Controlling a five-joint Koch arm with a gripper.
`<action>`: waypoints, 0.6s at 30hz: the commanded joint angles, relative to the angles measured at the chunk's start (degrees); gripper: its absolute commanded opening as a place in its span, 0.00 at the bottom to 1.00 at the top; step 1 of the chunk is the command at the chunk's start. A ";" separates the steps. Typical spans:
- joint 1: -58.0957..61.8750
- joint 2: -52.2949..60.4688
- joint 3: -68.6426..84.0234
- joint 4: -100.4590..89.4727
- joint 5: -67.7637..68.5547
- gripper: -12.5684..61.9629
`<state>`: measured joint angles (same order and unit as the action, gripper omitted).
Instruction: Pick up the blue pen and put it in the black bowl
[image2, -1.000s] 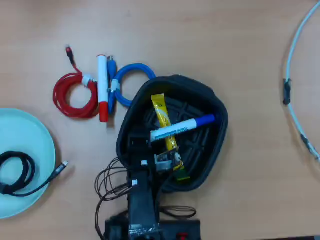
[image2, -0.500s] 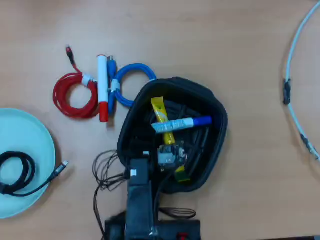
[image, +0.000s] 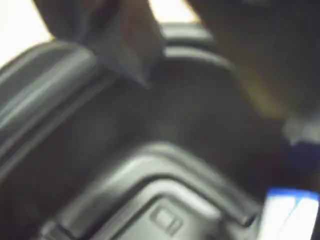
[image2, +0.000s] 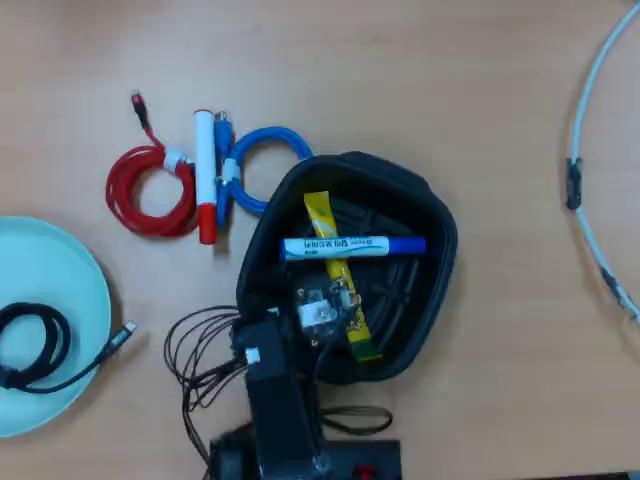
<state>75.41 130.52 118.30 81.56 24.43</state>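
Note:
The black bowl (image2: 430, 215) sits at the centre of the overhead view. The blue pen (image2: 350, 246) lies level inside it, across a yellow stick packet (image2: 322, 215), its blue cap to the right. My gripper (image2: 325, 298) is inside the bowl just below the pen and apart from it. The wrist view is blurred: a dark finger (image: 120, 45) hangs at top left over the bowl's ridged floor (image: 160, 200), and the pen (image: 292, 212) shows at the bottom right corner, outside the jaws. The jaws look spread with nothing between them.
Left of the bowl lie a white marker with a red cap (image2: 205, 185), a red cable coil (image2: 130, 195) and a blue cable coil (image2: 270, 140). A pale teal plate (image2: 70, 290) holding a black cable (image2: 30, 345) is at the left edge. A light blue cable (image2: 590, 140) runs along the right.
The pen has swung from tilted to level and shifted left within the bowl. My gripper has drawn back and to the left, away from the pen.

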 joint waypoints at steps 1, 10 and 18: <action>-2.46 5.45 -8.26 4.13 2.64 0.56; -12.74 5.36 -13.18 6.59 6.33 0.56; -19.60 4.13 -9.40 3.08 7.21 0.56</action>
<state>57.48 130.52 109.51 87.36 30.50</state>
